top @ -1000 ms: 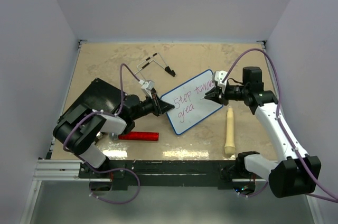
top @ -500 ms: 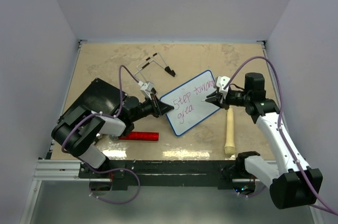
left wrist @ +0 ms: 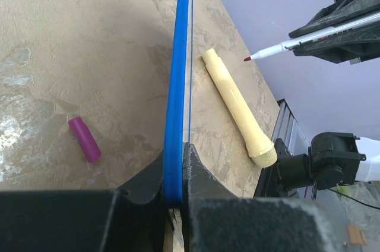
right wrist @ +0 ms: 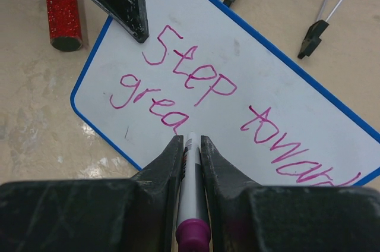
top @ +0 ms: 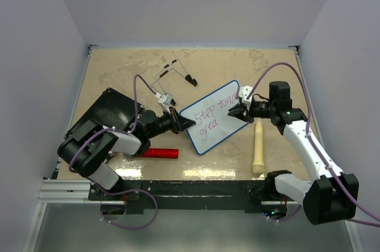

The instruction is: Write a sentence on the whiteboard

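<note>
Right hand (right wrist: 190, 140) is clamped on a slim white marker with a purple end (right wrist: 190, 175), its tip just clear of the small, flat, blue-rimmed whiteboard (right wrist: 237, 44). The board sits mid-bench (top: 119, 73), with the left hand (left wrist: 176, 172) pinching its edge. The purple-pink handwritten sentence (right wrist: 196, 79) reads "Step toward grea", so the last word looks unfinished.

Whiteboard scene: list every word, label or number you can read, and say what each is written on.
"Step": purple-pink handwritten sentence, top line on the small blue-rimmed white whiteboard.
"toward": same line, last letter at the picture's edge.
"grea": second line, unfinished.
Print on the thin white marker pen: too blurred to read.
</note>
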You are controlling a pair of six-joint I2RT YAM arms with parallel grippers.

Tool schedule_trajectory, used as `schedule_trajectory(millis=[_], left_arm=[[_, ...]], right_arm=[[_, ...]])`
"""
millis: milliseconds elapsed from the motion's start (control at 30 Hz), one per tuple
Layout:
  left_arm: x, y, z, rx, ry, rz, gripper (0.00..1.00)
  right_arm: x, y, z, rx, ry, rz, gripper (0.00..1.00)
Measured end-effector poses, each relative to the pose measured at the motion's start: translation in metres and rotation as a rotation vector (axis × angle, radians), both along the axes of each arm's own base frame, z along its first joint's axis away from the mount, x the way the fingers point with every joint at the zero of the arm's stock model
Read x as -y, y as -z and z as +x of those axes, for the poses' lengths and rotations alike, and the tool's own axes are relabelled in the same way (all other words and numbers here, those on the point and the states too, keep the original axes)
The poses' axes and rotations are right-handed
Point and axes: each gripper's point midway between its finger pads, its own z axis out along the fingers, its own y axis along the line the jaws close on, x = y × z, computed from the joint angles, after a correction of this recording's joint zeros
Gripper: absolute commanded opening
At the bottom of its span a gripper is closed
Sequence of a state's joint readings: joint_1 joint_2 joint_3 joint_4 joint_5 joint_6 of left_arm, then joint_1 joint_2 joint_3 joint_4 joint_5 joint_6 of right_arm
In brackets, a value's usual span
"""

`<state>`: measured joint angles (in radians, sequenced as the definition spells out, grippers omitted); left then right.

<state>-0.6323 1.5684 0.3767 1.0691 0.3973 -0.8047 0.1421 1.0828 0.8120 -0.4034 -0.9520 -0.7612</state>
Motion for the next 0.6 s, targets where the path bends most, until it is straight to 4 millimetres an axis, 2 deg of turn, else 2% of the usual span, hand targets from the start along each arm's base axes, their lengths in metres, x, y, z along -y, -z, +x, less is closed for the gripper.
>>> schedule_trajectory(millis=[267, 600], left_arm=[[0.001, 0.000, -0.003, -0.011, 0.003, -0.008, 0.00], [-0.002, 0.002, -0.007, -0.046, -0.007, -0.030, 0.00]], right_arm=[[-0.015, 0.002, -0.008, 0.018, -0.086, -0.013, 0.00], [-0.011, 0.009, -0.009, -0.006, -0.063, -0.044, 0.00]])
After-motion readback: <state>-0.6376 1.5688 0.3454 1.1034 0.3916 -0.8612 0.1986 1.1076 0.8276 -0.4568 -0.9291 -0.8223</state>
